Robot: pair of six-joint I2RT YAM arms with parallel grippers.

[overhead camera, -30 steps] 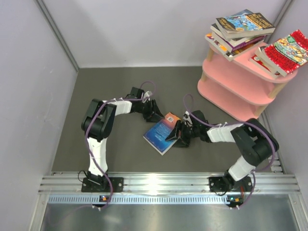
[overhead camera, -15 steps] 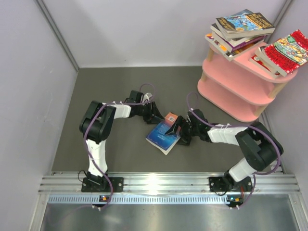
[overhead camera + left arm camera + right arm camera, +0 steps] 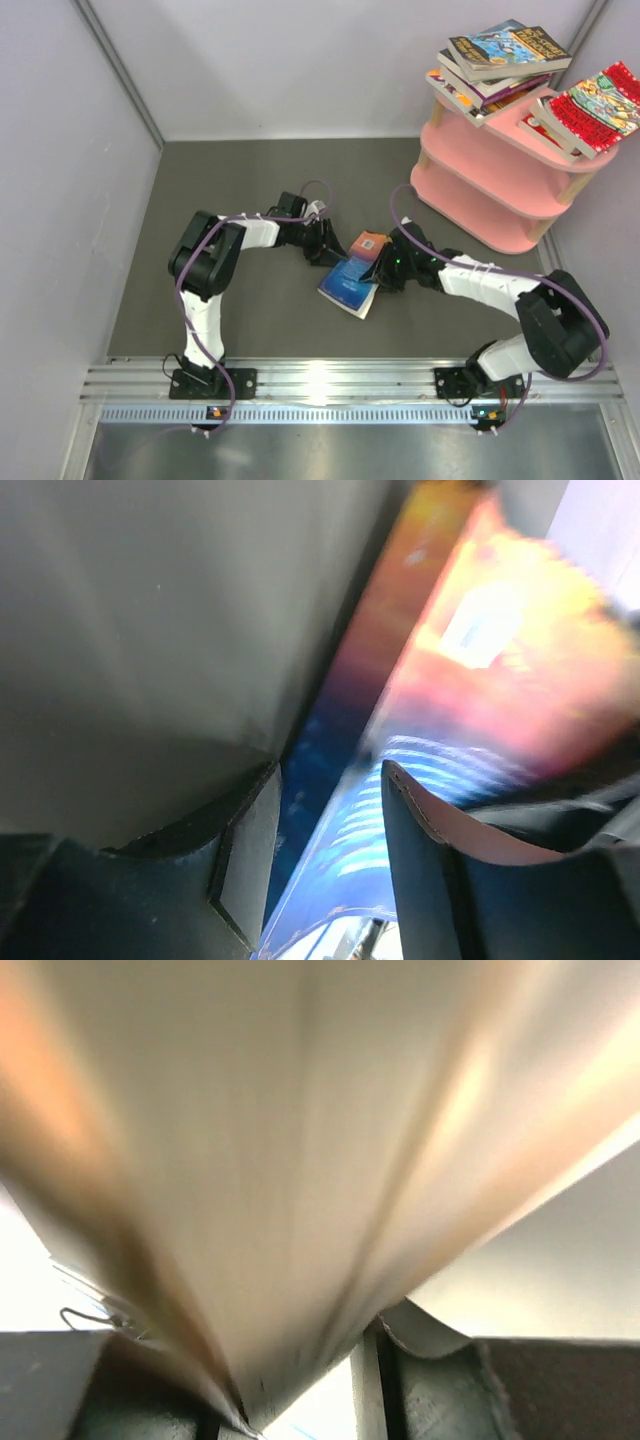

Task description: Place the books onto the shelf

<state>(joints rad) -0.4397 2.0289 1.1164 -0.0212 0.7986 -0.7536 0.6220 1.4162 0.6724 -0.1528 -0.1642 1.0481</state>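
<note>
while the right gripper [image 3: 383,270] is closed narrowly on one edge of the thin blue-covered paperback book [image 3: 350,283], tilted on the grey table [image 3: 230,180], the half-open left gripper [image 3: 325,247] is braced opposite, holding nothing; the pick-up is in hand, and a lift to the pink three-tier shelf [image 3: 480,190] is judged next.

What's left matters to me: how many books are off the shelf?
1: the blue book, on the grey table left of the pink shelf. The other books sit on its top board; none looks hidden.
</note>
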